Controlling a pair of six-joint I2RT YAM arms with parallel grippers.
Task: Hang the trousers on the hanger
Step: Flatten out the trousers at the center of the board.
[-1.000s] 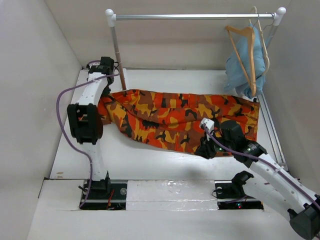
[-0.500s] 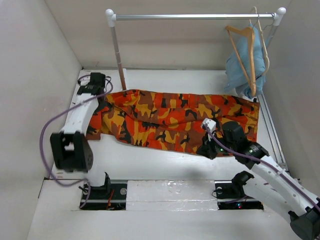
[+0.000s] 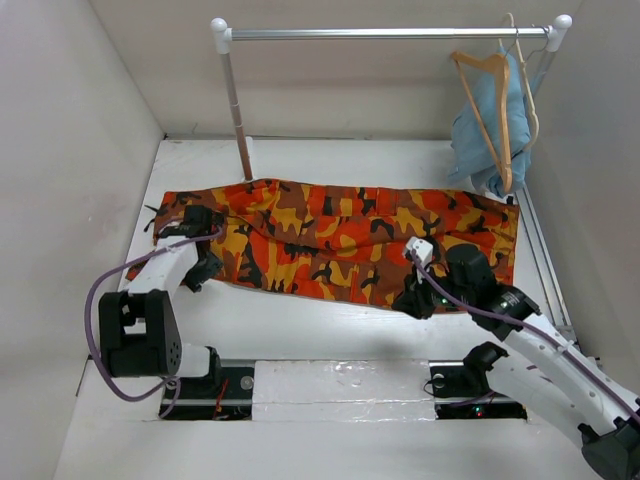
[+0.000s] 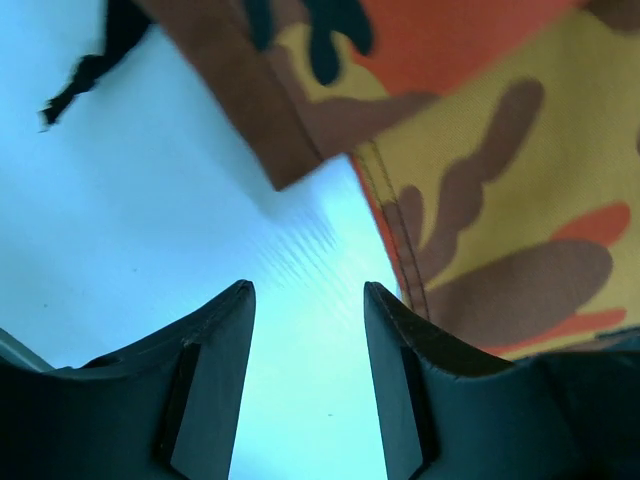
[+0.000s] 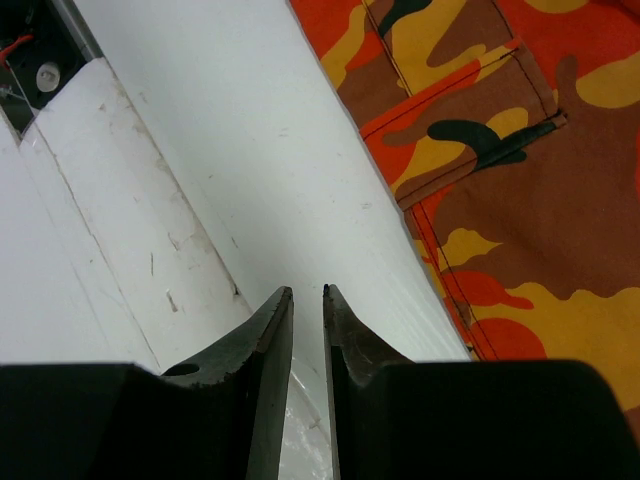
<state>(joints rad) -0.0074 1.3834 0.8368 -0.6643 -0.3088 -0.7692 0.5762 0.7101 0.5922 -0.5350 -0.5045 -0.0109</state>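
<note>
Tool [image 4: 307, 292] spread — trousers [image 4: 490, 190] just beside

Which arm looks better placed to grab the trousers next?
Probably the left. The left gripper is open, with the hem of the trousers right beside it. The right gripper is nearly closed over bare table.

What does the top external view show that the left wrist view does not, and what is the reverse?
Only top external: the whole trousers, and the hanger and a light blue garment on the rail. Only left wrist: the left claw standing open, and close stitching along a trouser seam. Both: camouflage cloth lying on the table.
</note>
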